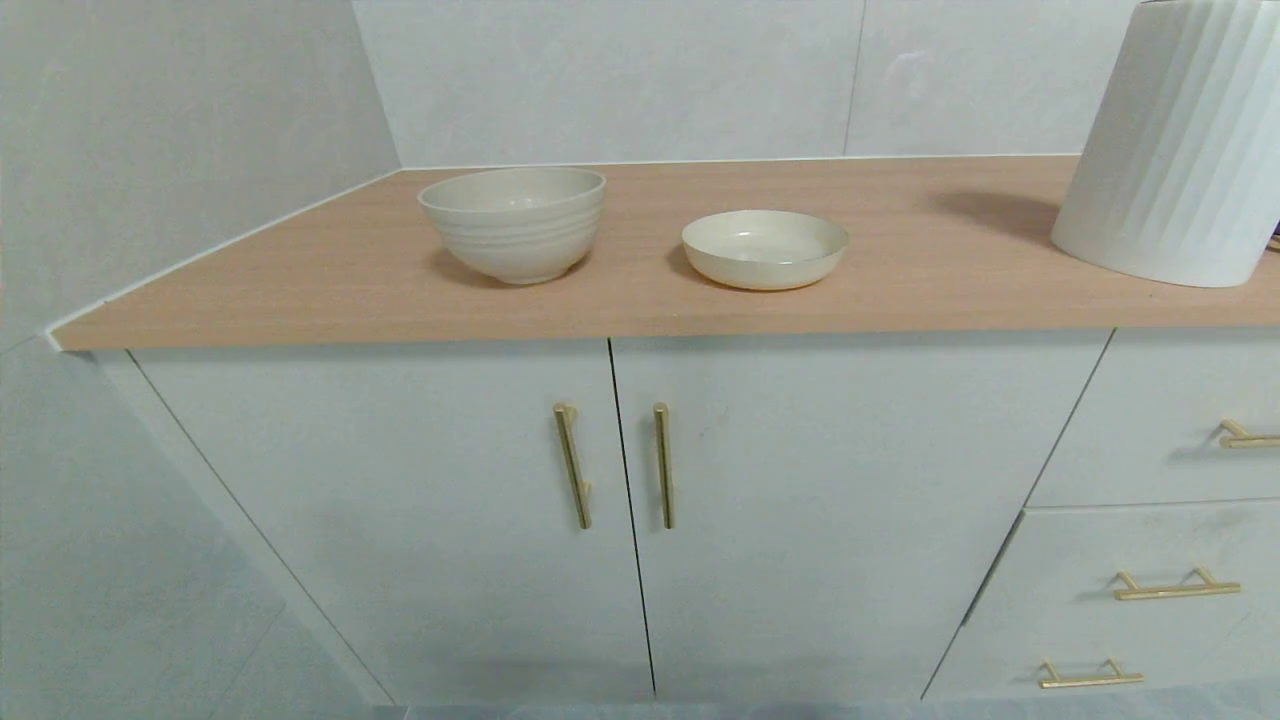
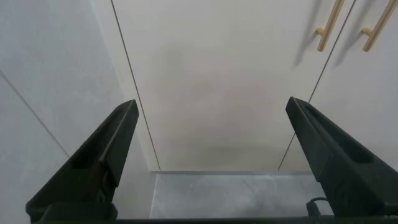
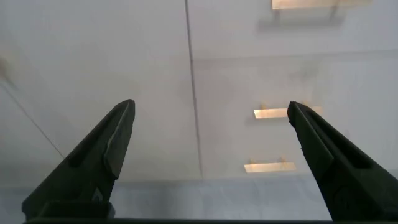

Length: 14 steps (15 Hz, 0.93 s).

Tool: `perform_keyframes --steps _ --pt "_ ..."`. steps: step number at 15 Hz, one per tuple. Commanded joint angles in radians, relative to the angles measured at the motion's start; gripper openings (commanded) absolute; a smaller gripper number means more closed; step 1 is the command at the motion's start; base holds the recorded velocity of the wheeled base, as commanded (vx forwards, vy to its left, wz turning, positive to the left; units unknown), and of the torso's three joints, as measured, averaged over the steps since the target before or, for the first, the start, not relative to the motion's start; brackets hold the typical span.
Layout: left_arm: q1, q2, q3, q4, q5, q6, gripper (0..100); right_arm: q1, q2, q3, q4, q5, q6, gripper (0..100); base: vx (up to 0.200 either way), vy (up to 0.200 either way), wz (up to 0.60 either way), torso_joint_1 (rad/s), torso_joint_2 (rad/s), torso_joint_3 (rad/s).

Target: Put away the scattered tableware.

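Tableware counts two pieces on the wooden counter: one deep ribbed bowl left of centre in the head view and one shallow dish near its right, not touching. Both sit upright, mouths up (round, so no long axis). One ribbed white container stands upper right. My left gripper and right gripper are both spread wide.

Bright even light, soft shadows falling left of bowl, dish and ribbed container
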<state>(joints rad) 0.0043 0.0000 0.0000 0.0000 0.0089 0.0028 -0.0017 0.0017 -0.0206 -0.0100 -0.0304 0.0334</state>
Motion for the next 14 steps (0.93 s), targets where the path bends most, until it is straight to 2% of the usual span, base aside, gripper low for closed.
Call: perform_keyframes --steps 1,2,4,6,7,8,9,10,12,14 --pt "0.000 0.000 0.000 0.000 0.000 0.000 100 0.029 0.086 -0.214 0.015 0.084 0.048 100 0.000 0.000 0.00 0.000 0.00 0.000" --pt "0.000 0.000 0.000 0.000 0.000 0.000 100 0.039 0.115 -0.242 0.033 0.115 0.042 100 0.000 0.000 0.00 0.000 0.00 0.000" --pt "0.000 0.000 0.000 0.000 0.000 0.000 100 0.071 0.354 -0.301 0.061 0.322 0.031 100 0.000 0.000 0.00 0.000 0.00 0.000" --pt "0.000 0.000 0.000 0.000 0.000 0.000 100 0.100 0.586 -0.341 0.054 0.468 0.028 100 0.000 0.000 0.00 0.000 0.00 0.000" --pt "0.000 0.000 0.000 0.000 0.000 0.000 100 0.146 0.713 -0.384 0.041 0.500 0.028 100 0.000 0.000 0.00 0.000 0.00 0.000" --pt "0.000 0.000 0.000 0.000 0.000 0.000 100 0.181 0.771 -0.404 0.027 0.501 0.029 100 0.000 0.000 0.00 0.000 0.00 0.000" --pt "0.000 0.000 0.000 0.000 0.000 0.000 100 0.282 0.925 -0.452 -0.034 0.500 0.036 100 0.000 0.000 0.00 0.000 0.00 0.000" --pt "0.000 0.000 0.000 0.000 0.000 0.000 100 0.335 1.021 -0.479 -0.094 0.500 0.037 100 0.000 0.000 0.00 0.000 0.00 0.000" --pt "0.000 0.000 0.000 0.000 0.000 0.000 100 0.410 1.206 -0.535 -0.240 0.500 0.062 100 0.000 0.000 0.00 0.000 0.00 0.000" --pt "0.000 0.000 0.000 0.000 0.000 0.000 100 0.479 1.316 -0.591 -0.318 0.503 0.128 100 0.000 0.000 0.00 0.000 0.00 0.000"
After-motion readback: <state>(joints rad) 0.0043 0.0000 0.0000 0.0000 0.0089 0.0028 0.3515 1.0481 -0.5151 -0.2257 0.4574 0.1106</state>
